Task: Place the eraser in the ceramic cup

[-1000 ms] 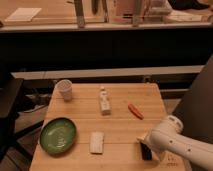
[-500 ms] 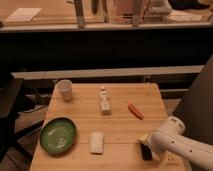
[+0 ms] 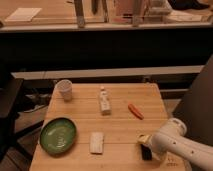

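The ceramic cup (image 3: 65, 90) stands upright at the far left corner of the wooden table (image 3: 120, 127). It is whitish and has no handle. A small black block, the eraser (image 3: 146, 153), lies near the table's front right edge. My gripper (image 3: 144, 145), at the end of the white arm (image 3: 172, 140) reaching in from the lower right, is right over the eraser and partly covers it. Whether it touches the eraser does not show. The cup is far from the gripper, diagonally across the table.
A green round dish (image 3: 58, 135) sits at the front left. A white flat slab (image 3: 96, 142) lies beside it. A small white bottle-like object (image 3: 104, 102) stands mid-table. An orange stick-like object (image 3: 135, 111) lies to its right. A dark chair (image 3: 10, 110) stands left of the table.
The white arm has shifted slightly to the right, with the gripper staying over the eraser. The objects on the table have not moved.
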Action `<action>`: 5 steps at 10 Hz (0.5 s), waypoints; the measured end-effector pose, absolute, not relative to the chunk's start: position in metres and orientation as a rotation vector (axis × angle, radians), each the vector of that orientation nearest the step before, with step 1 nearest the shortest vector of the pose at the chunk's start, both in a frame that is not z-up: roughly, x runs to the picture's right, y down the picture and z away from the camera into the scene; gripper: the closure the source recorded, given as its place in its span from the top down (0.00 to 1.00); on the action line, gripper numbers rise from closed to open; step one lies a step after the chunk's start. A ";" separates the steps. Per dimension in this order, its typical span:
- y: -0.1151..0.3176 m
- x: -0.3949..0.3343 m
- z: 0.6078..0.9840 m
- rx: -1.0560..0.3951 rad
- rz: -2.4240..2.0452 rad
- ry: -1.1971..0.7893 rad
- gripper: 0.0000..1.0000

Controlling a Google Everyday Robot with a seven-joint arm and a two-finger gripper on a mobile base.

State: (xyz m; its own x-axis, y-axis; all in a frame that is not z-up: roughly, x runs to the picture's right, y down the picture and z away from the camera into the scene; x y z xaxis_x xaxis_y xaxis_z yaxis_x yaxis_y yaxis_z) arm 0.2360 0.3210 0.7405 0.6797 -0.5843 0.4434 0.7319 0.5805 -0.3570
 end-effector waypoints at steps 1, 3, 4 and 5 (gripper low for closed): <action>0.322 0.236 0.741 -0.548 -0.785 -0.296 0.80; 0.326 0.237 0.742 -0.545 -0.791 -0.305 0.80; 0.327 0.238 0.743 -0.544 -0.794 -0.307 0.80; 0.328 0.238 0.744 -0.543 -0.798 -0.311 0.80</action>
State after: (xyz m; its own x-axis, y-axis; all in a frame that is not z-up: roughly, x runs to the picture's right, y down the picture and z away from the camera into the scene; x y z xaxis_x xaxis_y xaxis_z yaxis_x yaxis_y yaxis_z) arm 0.2383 0.3281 0.7441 0.6638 -0.5904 0.4590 0.7454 0.5727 -0.3413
